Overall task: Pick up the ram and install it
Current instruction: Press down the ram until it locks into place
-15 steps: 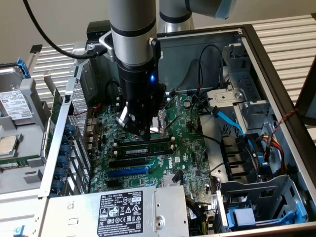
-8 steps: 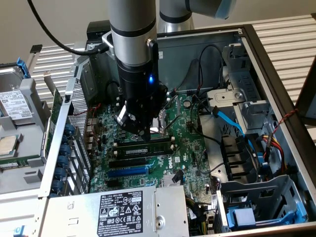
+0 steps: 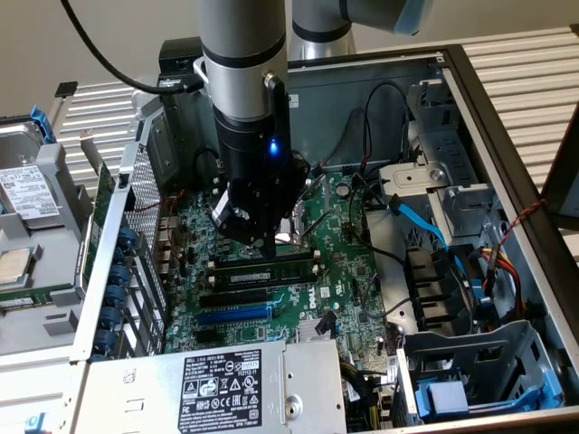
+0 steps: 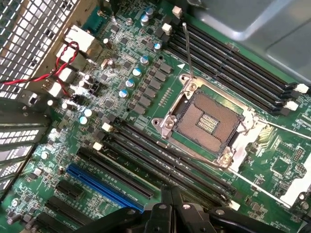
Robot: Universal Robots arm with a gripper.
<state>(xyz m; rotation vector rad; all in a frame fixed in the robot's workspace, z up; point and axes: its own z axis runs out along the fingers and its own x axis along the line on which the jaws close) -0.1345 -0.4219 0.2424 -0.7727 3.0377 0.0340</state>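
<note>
My gripper [image 3: 256, 237] hides part of the motherboard [image 3: 348, 262] in the exterior view; its fingers [image 4: 167, 204] are clenched together, grasping nothing I can see. The ram [image 3: 271, 270], a long dark-green stick with black chips, lies in a slot just below the gripper.

A: We see the motherboard [image 4: 160, 92] as glossy green laminate, its CPU socket frame [image 4: 214, 124] bright polished metal.

B: We agree; the memory slots [image 4: 233, 68] look like matt black plastic, the expansion slot [image 4: 104, 187] glossy blue plastic.

A: At the exterior view's lower middle, the power supply [image 3: 298, 389] is dull grey sheet metal with a black paper label [image 3: 222, 391].

B: We'd call the tool [image 4: 167, 213] smooth black metal.
</note>
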